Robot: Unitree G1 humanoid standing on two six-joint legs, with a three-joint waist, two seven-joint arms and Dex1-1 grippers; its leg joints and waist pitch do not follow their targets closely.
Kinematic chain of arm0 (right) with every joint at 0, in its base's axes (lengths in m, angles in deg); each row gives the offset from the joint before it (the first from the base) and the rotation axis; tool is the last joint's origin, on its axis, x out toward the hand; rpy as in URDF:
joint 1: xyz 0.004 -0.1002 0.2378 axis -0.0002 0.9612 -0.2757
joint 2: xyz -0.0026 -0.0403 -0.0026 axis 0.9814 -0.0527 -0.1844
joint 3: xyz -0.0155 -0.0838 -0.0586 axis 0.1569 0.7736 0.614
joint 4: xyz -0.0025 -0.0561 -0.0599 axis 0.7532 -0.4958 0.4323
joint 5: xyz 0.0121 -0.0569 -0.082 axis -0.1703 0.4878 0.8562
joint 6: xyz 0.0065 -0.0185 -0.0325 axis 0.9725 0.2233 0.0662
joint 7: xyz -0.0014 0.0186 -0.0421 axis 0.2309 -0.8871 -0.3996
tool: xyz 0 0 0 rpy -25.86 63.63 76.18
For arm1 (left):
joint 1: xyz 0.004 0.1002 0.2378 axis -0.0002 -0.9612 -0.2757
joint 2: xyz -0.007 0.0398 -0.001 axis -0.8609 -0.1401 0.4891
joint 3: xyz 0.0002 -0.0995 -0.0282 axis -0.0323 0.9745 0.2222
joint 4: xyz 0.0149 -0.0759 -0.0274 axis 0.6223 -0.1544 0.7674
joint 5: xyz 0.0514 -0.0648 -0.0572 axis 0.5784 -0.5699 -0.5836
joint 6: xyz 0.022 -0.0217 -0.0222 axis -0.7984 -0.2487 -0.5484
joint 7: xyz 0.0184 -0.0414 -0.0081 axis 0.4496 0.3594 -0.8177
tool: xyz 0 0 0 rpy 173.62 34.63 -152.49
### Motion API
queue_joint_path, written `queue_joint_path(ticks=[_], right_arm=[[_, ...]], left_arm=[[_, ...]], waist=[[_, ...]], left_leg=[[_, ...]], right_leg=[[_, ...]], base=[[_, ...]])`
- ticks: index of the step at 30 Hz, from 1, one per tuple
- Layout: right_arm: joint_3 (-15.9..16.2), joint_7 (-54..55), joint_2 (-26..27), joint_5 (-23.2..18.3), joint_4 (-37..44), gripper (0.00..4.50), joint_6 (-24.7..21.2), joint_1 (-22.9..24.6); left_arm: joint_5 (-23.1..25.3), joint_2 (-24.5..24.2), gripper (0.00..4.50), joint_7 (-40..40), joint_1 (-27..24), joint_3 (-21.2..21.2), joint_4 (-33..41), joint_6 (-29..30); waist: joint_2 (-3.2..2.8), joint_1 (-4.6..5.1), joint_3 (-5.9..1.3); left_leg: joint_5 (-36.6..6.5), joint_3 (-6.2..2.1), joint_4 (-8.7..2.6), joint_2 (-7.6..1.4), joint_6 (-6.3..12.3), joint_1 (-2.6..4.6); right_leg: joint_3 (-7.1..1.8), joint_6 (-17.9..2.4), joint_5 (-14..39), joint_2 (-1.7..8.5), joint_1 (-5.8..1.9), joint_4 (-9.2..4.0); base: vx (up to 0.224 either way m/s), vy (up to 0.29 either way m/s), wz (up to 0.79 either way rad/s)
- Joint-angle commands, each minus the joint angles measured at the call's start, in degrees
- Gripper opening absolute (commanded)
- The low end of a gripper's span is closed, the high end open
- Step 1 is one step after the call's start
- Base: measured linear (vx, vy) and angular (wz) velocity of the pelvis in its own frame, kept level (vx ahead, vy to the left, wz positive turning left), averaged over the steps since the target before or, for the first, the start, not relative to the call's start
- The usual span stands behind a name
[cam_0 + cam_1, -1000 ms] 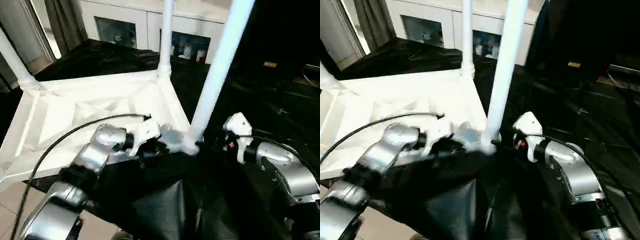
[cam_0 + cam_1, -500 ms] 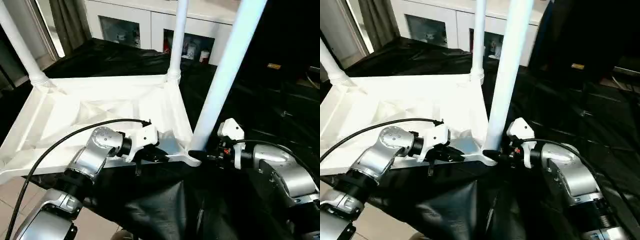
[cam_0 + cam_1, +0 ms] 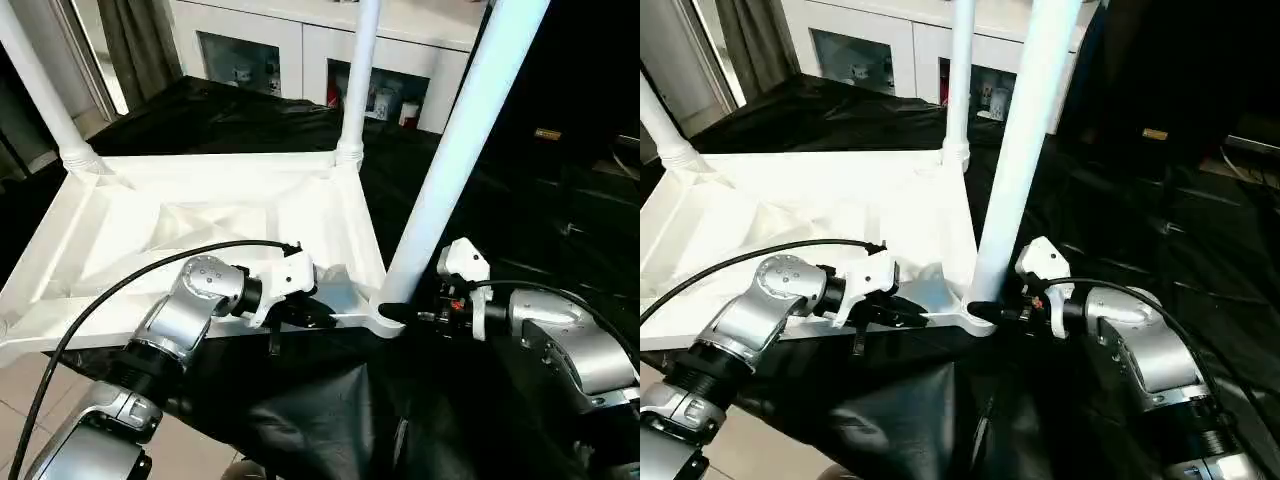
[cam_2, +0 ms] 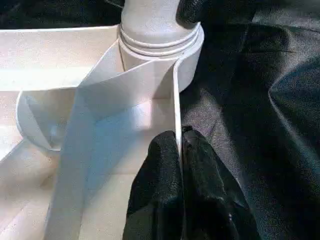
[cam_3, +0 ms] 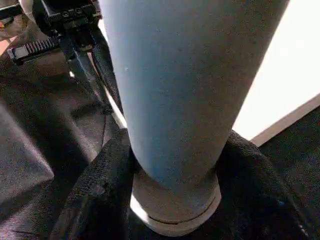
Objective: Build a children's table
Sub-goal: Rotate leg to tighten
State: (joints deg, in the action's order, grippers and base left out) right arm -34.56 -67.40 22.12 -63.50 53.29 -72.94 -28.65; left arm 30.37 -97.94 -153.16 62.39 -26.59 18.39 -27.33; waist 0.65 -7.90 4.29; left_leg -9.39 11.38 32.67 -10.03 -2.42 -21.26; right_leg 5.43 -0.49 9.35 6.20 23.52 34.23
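Nearest to us, the left gripper (image 4: 181, 150) pinches the thin side wall of the tabletop (image 3: 200, 225) between its two black fingers (image 4: 160, 170), just beside the near right corner socket (image 4: 160, 55). The right gripper (image 5: 172, 175) has its fingers (image 5: 102, 185) pressed against both sides of the near leg (image 3: 450, 160), low down where the leg enters this socket. The leg rises a little tilted.

The tabletop lies upside down on a black cloth (image 3: 470, 400), its ribbed underside facing up. Farther away, a second leg (image 3: 355, 80) stands in the far right corner, and a third leg (image 3: 40, 85) stands in the far left corner. Behind the table we see a white cabinet (image 3: 300, 50) with glass doors.
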Motion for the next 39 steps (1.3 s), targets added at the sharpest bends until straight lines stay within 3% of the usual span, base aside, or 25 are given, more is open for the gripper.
queue_joint_path(ticks=[1,5,8,9,10,11,12,14,16,20,24,25,28,30,33,36,38,39], right_arm=[[0.61,-1.18,0.05,-0.99,-0.41,2.00,-0.49,-0.01],[-0.12,1.79,1.62,-0.46,-1.63,2.00,-0.67,-0.05],[-3.54,16.69,8.85,2.10,-7.47,1.99,-2.01,-0.98],[-5.54,23.61,12.45,2.45,-9.73,1.99,-2.57,-1.28],[-5.54,23.61,12.45,2.45,-9.73,1.99,-2.57,-1.28],[-8.02,33.88,17.72,3.24,-13.03,1.99,-2.89,-1.71],[-8.38,37.35,19.49,3.92,-14.24,1.99,-2.70,-1.90],[-8.26,40.42,21.24,4.81,-15.34,1.99,-2.18,-2.18],[-7.44,43.83,24.71,5.79,-16.93,1.99,-1.15,-3.48],[-6.79,45.20,27.67,6.78,-17.95,1.99,0.26,-5.57],[-7.92,44.69,28.11,6.07,-18.16,1.99,2.04,-6.48],[-8.46,44.14,28.01,5.54,-18.13,2.53,2.72,-6.71],[-10.78,40.10,25.78,2.22,-16.98,2.53,2.57,-7.85],[-10.68,38.87,24.97,1.97,-16.78,2.81,2.42,-8.10],[-8.21,30.36,19.66,2.00,-14.92,3.01,1.34,-8.41],[-4.92,21.21,13.94,2.49,-11.54,3.13,0.71,-7.13],[-3.74,16.97,11.30,2.22,-9.51,3.13,0.23,-6.17],[-3.08,14.14,9.66,2.07,-8.33,3.13,0.08,-5.57]], left_arm=[[-2.43,0.23,0.00,-0.29,-1.01,0.39,0.63,0.31],[-0.78,0.35,0.00,2.62,-0.59,0.54,-0.67,1.11],[3.78,3.96,0.00,17.08,2.97,2.44,-8.60,2.89],[4.62,5.69,0.00,22.57,4.61,3.41,-11.26,4.40],[4.62,5.69,0.00,22.57,4.61,3.41,-11.26,4.40],[5.31,8.60,0.00,30.66,7.34,4.88,-14.98,6.64],[5.57,9.79,0.00,33.75,8.48,5.33,-16.34,7.39],[5.81,10.92,0.00,35.26,9.39,5.10,-17.40,7.71],[5.95,13.43,0.00,37.47,11.10,4.68,-19.72,7.73],[6.42,15.88,0.00,38.18,12.71,3.99,-22.23,6.19],[6.65,16.10,0.00,36.53,12.89,3.00,-22.64,4.90],[6.62,15.93,0.00,35.54,12.75,2.63,-22.53,4.13],[5.86,14.34,0.00,28.99,11.19,1.13,-20.16,0.42],[5.76,14.03,0.00,28.10,10.97,0.95,-19.77,0.43],[4.93,11.96,0.00,23.01,9.69,0.08,-17.47,-0.17],[3.40,9.73,0.00,16.79,8.11,-0.49,-14.96,-3.00],[2.30,8.46,0.00,13.32,7.19,-0.61,-13.32,-3.43],[1.64,7.67,0.00,11.02,6.63,-0.62,-12.41,-3.75]], waist=[[1.44,-0.16,-4.23],[1.51,0.01,-4.18],[1.49,0.41,-3.67],[1.65,0.70,-3.87],[1.59,0.79,-3.82],[1.46,1.13,-3.51],[1.28,1.34,-3.46],[1.45,1.57,-3.53],[0.96,1.67,-3.34],[0.73,2.07,-3.12],[0.63,2.48,-2.96],[0.70,2.50,-3.00],[0.87,2.36,-2.97],[0.83,2.56,-2.91],[0.95,2.18,-2.98],[1.22,2.02,-3.04],[1.28,1.62,-3.28],[1.35,1.40,-3.43]], left_leg=[[-10.34,-1.43,-3.18,-3.32,4.30,0.48],[-10.91,-1.45,-3.23,-3.23,3.82,0.47],[-13.96,-1.45,-3.58,-3.07,2.24,0.84],[-16.43,-1.80,-3.79,-3.07,0.24,1.18],[-16.74,-1.83,-3.85,-3.11,-0.14,1.28],[-18.68,-1.83,-3.98,-3.03,-0.61,1.44],[-20.76,-2.05,-3.97,-2.92,-1.43,1.84],[-21.43,-2.24,-4.01,-2.78,-1.52,1.74],[-23.47,-2.42,-4.29,-2.92,-1.39,2.07],[-27.01,-2.84,-4.71,-2.93,-1.80,2.13],[-30.00,-3.00,-5.15,-3.14,-1.98,2.54],[-29.91,-2.99,-5.14,-3.12,-1.91,2.54],[-28.89,-2.93,-5.22,-3.12,-0.84,2.26],[-27.45,-2.97,-5.37,-3.14,-0.56,1.66],[-24.60,-2.54,-5.14,-3.17,0.39,1.82],[-21.43,-2.40,-5.08,-3.24,1.31,1.18],[-18.93,-2.14,-4.88,-3.45,2.33,1.23],[-16.57,-1.88,-4.58,-3.36,3.17,0.92]], right_leg=[[-3.10,-10.56,15.46,3.62,-3.01,-3.75],[-3.11,-10.58,15.65,3.62,-2.95,-3.83],[-3.03,-9.51,20.43,3.42,-2.50,-4.68],[-2.87,-8.10,24.83,3.79,-2.64,-5.11],[-2.87,-7.89,25.11,3.69,-2.48,-5.14],[-2.93,-7.46,27.08,3.74,-2.02,-5.60],[-2.73,-6.83,29.73,3.84,-1.81,-5.99],[-2.46,-5.71,31.74,3.93,-2.07,-6.34],[-2.31,-4.55,32.43,3.85,-1.94,-6.97],[-1.82,-3.05,34.12,3.79,-2.17,-7.67],[-1.77,-3.52,32.05,3.89,-2.11,-7.92],[-1.84,-3.66,31.82,3.94,-2.12,-7.87],[-2.05,-3.93,31.48,4.23,-2.29,-7.82],[-2.08,-4.12,30.86,4.27,-2.61,-7.57],[-2.36,-4.90,29.28,4.30,-2.70,-7.49],[-2.63,-6.07,26.84,4.37,-3.05,-6.97],[-2.90,-6.97,23.41,4.26,-3.00,-6.35],[-3.00,-8.42,20.56,4.16,-3.02,-5.85]], base=[[0.000,0.000,0.00],[0.000,0.000,0.00],[0.000,0.000,0.00],[0.000,0.000,0.00],[0.000,0.000,0.00],[0.000,0.000,0.00],[0.000,0.000,0.00],[0.000,0.000,0.00],[0.000,0.000,0.00],[0.000,0.000,0.00],[0.000,0.000,0.00],[0.000,0.000,0.00],[0.000,0.000,0.00],[0.000,0.000,0.00],[0.000,0.000,0.00],[0.000,0.000,0.00],[0.000,0.000,0.00],[0.000,0.000,0.00]])
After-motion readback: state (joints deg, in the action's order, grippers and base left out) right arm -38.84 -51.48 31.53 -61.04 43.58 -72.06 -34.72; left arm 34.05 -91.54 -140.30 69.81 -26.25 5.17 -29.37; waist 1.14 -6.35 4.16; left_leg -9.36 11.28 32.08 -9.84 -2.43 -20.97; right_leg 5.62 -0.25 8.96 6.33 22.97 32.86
